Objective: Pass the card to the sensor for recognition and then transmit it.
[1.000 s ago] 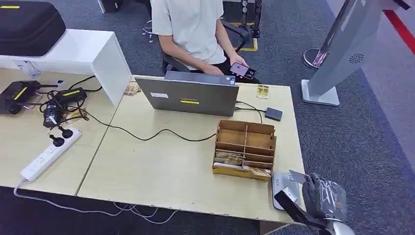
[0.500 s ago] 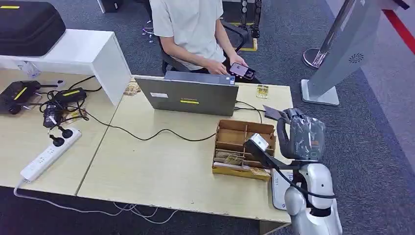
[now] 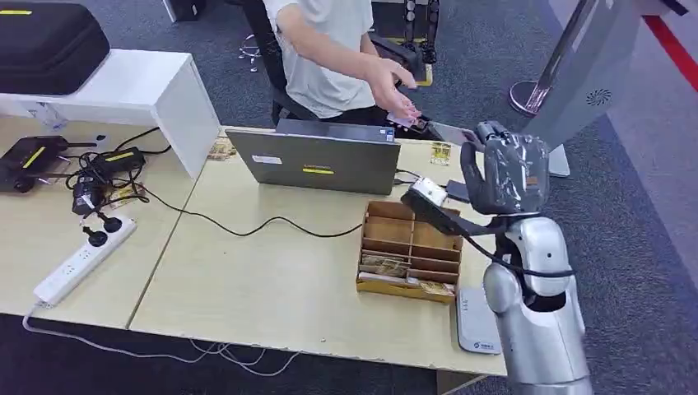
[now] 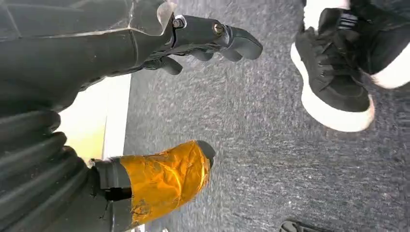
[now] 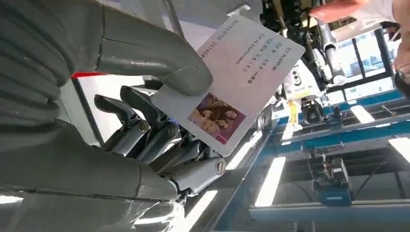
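Note:
My right hand (image 3: 504, 174) is raised above the table's far right corner and pinches the card (image 3: 451, 133) at one edge. In the right wrist view the card (image 5: 238, 79) is white, with printed lines and a small photo, and sits between the thumb (image 5: 167, 67) and the darker fingers (image 5: 145, 125). A person's hand (image 3: 397, 85) reaches out toward the card and stops a little short of it. The white card sensor (image 3: 477, 313) lies flat near the table's front right edge, below my arm. My left hand (image 4: 96, 53) hangs over grey carpet and holds nothing.
A wooden organiser (image 3: 411, 245) with cards in it stands beside the sensor. A grey laptop (image 3: 317, 158) sits between me and the seated person. Cables, a power strip (image 3: 82, 257) and chargers lie on the left. A grey kiosk stand (image 3: 576, 74) rises at the right. A person's shoes (image 4: 338, 82) are near my left hand.
My right arm rose from the sensor at the table's front edge and carried the card up and forward. The person lifted a hand from the phone and stretched it toward the card.

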Controlling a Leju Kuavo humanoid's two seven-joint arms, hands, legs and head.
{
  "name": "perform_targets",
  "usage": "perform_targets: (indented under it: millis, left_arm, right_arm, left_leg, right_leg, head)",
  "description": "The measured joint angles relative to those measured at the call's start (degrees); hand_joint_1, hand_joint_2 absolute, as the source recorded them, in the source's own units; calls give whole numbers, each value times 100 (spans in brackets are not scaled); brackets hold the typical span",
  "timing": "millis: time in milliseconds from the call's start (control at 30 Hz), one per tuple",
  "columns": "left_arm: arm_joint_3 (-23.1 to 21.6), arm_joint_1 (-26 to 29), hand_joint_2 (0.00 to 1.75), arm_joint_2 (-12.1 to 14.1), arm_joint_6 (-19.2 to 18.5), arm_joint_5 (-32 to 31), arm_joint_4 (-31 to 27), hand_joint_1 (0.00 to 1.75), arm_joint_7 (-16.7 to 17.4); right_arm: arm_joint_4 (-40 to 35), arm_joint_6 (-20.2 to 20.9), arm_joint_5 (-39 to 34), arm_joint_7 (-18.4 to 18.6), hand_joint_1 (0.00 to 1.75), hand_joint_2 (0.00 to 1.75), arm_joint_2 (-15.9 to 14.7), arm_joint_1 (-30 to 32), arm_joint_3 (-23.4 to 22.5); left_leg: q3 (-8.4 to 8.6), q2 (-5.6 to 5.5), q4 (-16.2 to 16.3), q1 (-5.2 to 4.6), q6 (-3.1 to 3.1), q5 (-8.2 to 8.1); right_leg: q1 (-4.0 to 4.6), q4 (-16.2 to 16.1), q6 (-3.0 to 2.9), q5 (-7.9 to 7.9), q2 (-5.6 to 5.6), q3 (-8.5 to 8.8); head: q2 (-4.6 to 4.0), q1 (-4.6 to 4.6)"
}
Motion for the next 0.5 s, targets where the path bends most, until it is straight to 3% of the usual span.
perform_targets:
  millis: [233, 367, 500]
  left_arm:
    - [-251, -1, 175, -4, -109, -266, 0, 0, -103]
    - [-369, -3, 175, -4, -149, -422, 0, 0, -100]
    - [-428, 1, 175, -4, -151, -472, 0, 0, -89]
  right_arm:
    - [1635, -184, 297, 524, 175, 175, 109, -1316, 48]
    - [2501, -304, 586, 1030, 175, 175, 125, -1862, -53]
    - [3160, -442, 706, 1042, 175, 175, 125, -2232, -256]
  left_leg:
    - [-1, -2, 1, 0, -4, 12]
    - [-3, -7, 2, -1, -4, 12]
    - [-5, -8, 3, -1, -4, 12]
  right_leg:
    - [0, 1, -6, 13, -1, -3]
    - [0, 1, -6, 13, -3, -3]
    - [0, 0, -5, 14, -4, -4]
  head:
    - [0, -2]
    - [0, 0]
    - [0, -4]
